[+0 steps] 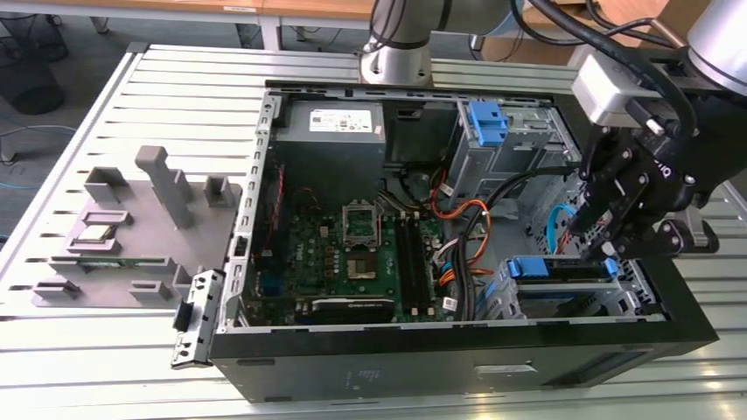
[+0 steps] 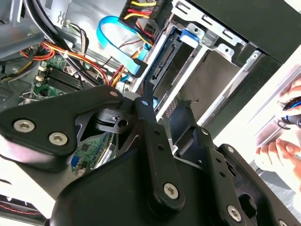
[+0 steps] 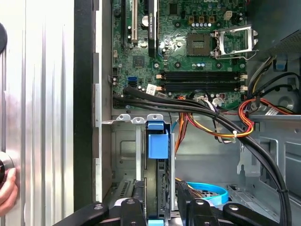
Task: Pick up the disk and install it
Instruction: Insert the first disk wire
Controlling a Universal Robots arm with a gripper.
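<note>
Slatted aluminium tabletop (image 1: 175,79) is seen under a black desktop computer case (image 1: 467,376) lying open on its side. At the exterior view's right end of the case, the black linkage gripper (image 1: 607,249) is lowered over the drive bay.

In the first wrist view it is open above the disk (image 3: 157,141), a silver-metal hard drive in a blue plastic carrier. The drive stands on edge between the rails of the grey sheet-metal drive cage (image 3: 124,146). The gripper is not clamped on the disk.

Just beside the cage a light-blue flat data cable (image 3: 207,190) is coiled. A thick black cable bundle (image 3: 188,106) and orange, red and yellow wires (image 3: 244,123) cross above it. Beyond them lies the green motherboard (image 3: 188,42).

The disk could be jammed if it is tilted against the rails. The blue cable could be pinched under it. A person's hand (image 3: 7,186) is out over the tabletop, away from the case, and could be struck if the arm swings wide.
</note>
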